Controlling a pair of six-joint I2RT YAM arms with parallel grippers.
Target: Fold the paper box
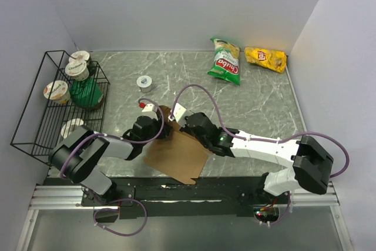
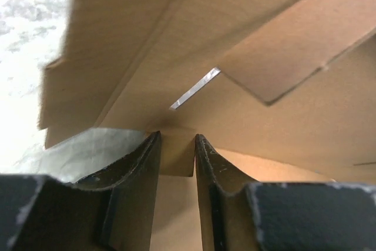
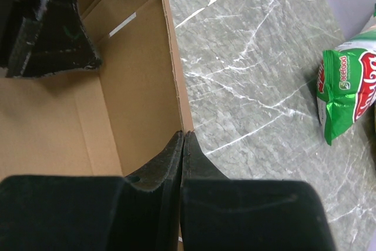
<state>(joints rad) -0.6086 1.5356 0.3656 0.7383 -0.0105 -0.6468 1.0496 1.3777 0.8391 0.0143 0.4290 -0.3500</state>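
The paper box (image 1: 176, 157) is plain brown cardboard, partly raised, near the table's front middle. My left gripper (image 1: 156, 124) is at its far left corner. In the left wrist view its fingers (image 2: 177, 145) stand slightly apart with a small cardboard tab filling the gap, and flaps (image 2: 282, 39) rise ahead. My right gripper (image 1: 180, 119) is at the far edge. In the right wrist view it (image 3: 183, 138) is pinched shut on the thin upright wall (image 3: 173, 57), with the box's inside (image 3: 70, 127) to the left. The left gripper's finger (image 3: 41, 27) shows at top left.
A black wire basket (image 1: 23, 127) with yogurt cups and a green object stands at the left. A small white roll (image 1: 144, 83) lies behind the box. A green snack bag (image 1: 225, 62), also in the right wrist view (image 3: 349, 86), and a yellow snack bag (image 1: 265, 58) lie at the back right.
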